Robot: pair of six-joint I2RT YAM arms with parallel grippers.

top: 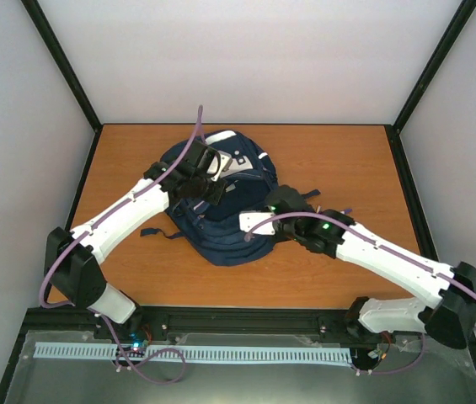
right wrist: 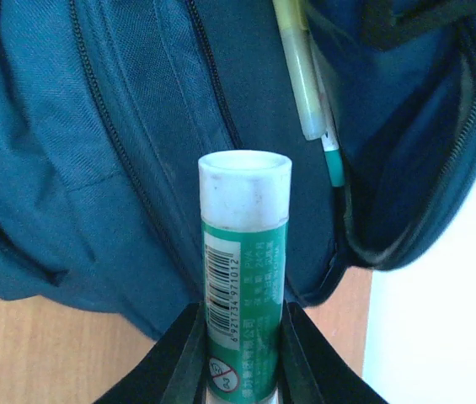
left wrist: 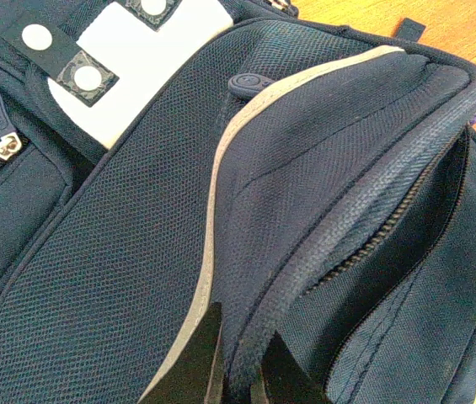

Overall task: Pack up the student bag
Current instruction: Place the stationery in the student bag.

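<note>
Item: student bag [top: 221, 240], navy, lying flat on the worktop [top: 339, 168], beneath the left tool [left wrist: 239, 358] and directly ahead of the right tool [right wrist: 242, 330]. Front pocket: we record its zip undone and its mouth gaping ahead of the right tool and to that tool's right. A yellow highlighter [right wrist: 301, 76] and a pen with a teal tip [right wrist: 333, 160] already lie inside. Pocket lip: pinched by the left tool, whose fingers are drawn together on the fabric edge and hold it raised, so the opening stands beyond that tool and to its right. White patch [left wrist: 149, 63]: ahead of the left tool and to its left, untouched. Glue stick [right wrist: 244, 278], green body, white cap: clamped between the right tool's fingers, with the cap pointing forward at the bag. As far as we can tell it is short of the opening. Step in hand, by our judgement: loading the glue stick into the held-open pocket, with the stick not yet inside. Next move, as we judge it: the right tool must carry the stick forward and somewhat to its right, past the zip line and in beside the pens, and only then part its fingers. The left tool should hold its pinch meanwhile, or the lip may sag across the mouth.
</note>
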